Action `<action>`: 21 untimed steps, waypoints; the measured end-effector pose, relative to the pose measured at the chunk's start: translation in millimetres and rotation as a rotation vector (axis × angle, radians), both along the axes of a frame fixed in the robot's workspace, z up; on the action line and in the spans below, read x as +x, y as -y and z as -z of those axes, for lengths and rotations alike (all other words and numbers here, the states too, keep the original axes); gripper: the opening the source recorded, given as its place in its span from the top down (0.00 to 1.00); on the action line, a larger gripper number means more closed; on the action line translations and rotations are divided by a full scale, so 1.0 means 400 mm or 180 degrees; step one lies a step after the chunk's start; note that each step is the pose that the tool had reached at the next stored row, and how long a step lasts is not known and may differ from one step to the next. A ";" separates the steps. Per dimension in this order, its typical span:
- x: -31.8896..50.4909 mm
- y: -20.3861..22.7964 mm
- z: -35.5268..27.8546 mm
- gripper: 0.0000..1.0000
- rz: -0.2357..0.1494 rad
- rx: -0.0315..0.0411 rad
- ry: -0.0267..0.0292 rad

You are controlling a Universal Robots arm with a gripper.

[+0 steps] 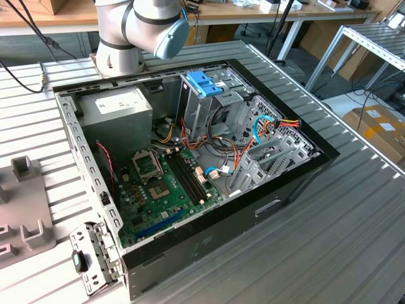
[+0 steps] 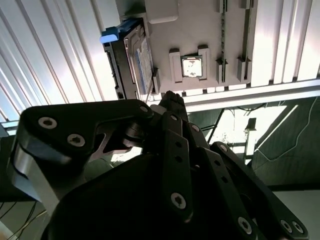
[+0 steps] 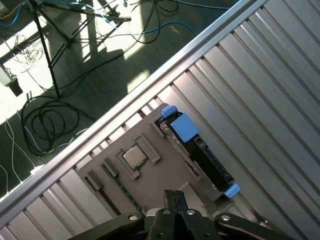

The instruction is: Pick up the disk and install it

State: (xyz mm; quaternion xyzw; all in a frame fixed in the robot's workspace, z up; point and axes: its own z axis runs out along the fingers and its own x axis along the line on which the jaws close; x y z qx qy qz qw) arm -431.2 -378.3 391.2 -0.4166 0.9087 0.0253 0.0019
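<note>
The disk point(image 3: 205, 159) is a dark drive in a bright blue carrier. It stands on edge in a slot at the side of a grey holder plate point(image 3: 160, 175) on the ribbed table. In the second wrist view the disk point(image 2: 134, 55) shows its blue end tab beside the same holder plate point(image 2: 200, 30). My gripper point(image 3: 175, 196) hovers above the plate, apart from the disk, fingers pressed together and holding nothing. Its fingertips point(image 2: 172, 100) point toward the plate's edge, a short way from the disk.
A small square chip point(image 3: 134, 156) sits in a recess of the holder plate. The open computer case point(image 1: 304, 171) holds a motherboard point(image 1: 164, 190), cables and a tall metal cage with a light-blue bracket point(image 1: 204, 82). Cables and a stand point(image 3: 45, 55) lie on the floor past the table edge.
</note>
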 end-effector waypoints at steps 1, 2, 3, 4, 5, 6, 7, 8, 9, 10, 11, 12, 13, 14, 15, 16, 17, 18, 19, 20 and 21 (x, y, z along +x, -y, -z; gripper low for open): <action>0.000 0.000 0.000 0.89 -0.0013 0.0000 0.0000; 0.000 0.000 0.000 0.89 -0.0034 0.0000 0.0000; 0.000 0.000 0.000 0.89 -0.0047 0.0000 0.0000; 0.000 0.000 0.000 0.89 -0.0059 0.0000 0.0000; 0.000 0.000 0.000 0.89 -0.0072 0.0000 0.0000; 0.000 0.000 0.000 0.89 -0.0087 0.0000 0.0000; 0.000 0.000 0.000 0.89 -0.0101 0.0000 0.0000; 0.000 0.000 0.000 0.89 -0.0113 0.0000 0.0000; 0.000 0.000 0.000 0.89 -0.0134 0.0000 0.0000; 0.000 0.000 0.000 0.89 -0.0144 0.0000 0.0000; 0.000 0.000 0.000 0.89 -0.0155 0.0000 0.0000; 0.000 0.000 0.000 0.89 -0.0171 0.0000 0.0000; 0.000 0.000 0.000 0.89 -0.0183 0.0000 0.0000; 0.000 0.000 0.000 0.89 -0.0198 0.0000 0.0000; 0.000 0.000 0.000 0.89 -0.0209 0.0000 0.0000; 0.000 0.000 0.000 0.89 -0.0228 0.0000 0.0000; 0.000 0.000 0.000 0.89 -0.0239 0.0000 0.0000; 0.000 0.000 0.000 0.89 -0.0249 0.0000 0.0000; 0.000 0.000 0.000 0.89 -0.0263 0.0000 0.0000; 0.000 0.000 0.000 0.89 -0.0273 0.0000 0.0000; 0.000 0.000 0.000 0.89 -0.0284 0.0000 0.0000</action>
